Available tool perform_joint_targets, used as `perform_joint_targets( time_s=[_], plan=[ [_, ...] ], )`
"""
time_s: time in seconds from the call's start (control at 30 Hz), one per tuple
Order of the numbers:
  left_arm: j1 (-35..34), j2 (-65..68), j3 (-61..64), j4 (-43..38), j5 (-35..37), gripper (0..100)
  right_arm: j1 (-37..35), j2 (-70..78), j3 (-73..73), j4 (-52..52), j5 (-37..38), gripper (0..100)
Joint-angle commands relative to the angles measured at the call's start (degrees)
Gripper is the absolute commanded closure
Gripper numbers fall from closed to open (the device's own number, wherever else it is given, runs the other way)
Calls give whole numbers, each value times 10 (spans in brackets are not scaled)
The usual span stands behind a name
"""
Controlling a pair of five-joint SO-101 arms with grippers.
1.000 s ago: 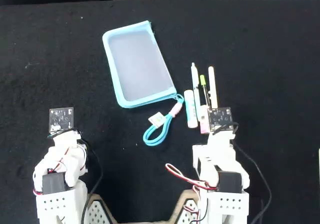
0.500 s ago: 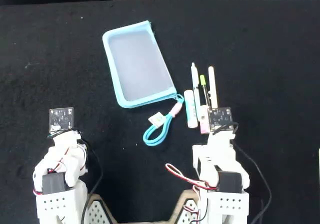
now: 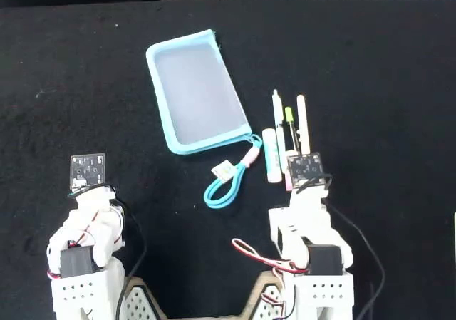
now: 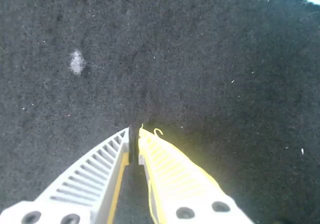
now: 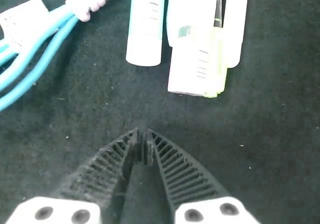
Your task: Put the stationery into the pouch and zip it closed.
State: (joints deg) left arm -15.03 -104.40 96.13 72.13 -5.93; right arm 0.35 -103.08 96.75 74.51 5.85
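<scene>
Stationery (image 3: pixel 277 113): one cluster, at least four pieces lying side by side, just ahead of the right gripper (image 5: pixel 142 139). Pouch (image 3: pixel 197 92): one, flat, farther ahead and off toward the left arm's side. Strap loop (image 3: pixel 226 184): one, between them. Right arm folded low, fingers pressed together, empty. Left gripper (image 4: pixel 136 139): likewise closed, empty, over the black mat (image 4: pixel 210 59).

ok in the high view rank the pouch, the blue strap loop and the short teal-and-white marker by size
1. pouch, by far
2. blue strap loop
3. teal-and-white marker; near the loop in length but narrower
</scene>
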Motion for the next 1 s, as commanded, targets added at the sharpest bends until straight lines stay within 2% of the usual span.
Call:
perform_joint_targets(
  time_s=[0.0,0.07,0.27,0.37,0.47,0.67,0.73,0.9,0.97],
  plan=[
    [5,-2,12,6,2,953,-6,-56,-2,4,-3,984],
    [5,-2,12,9,2,953,-6,-56,-2,-6,-3,984],
    [7,-2,12,9,-1,950,-6,-56,-2,-182,-3,984],
    [1,-2,12,0,-2,949,-6,-56,-2,-233,1,984],
    [-22,-2,10,-39,-2,949,-4,-56,-2,-237,1,984],
    [-102,-2,12,-181,-3,949,-2,-56,-2,-191,2,983],
    [-116,-2,12,-215,-36,949,-2,-56,-2,-191,18,983],
    [-118,-2,12,-281,-236,949,-2,-56,-2,-188,80,983],
    [-118,-2,12,-312,-250,949,-2,-56,-2,-188,82,983]
  ],
)
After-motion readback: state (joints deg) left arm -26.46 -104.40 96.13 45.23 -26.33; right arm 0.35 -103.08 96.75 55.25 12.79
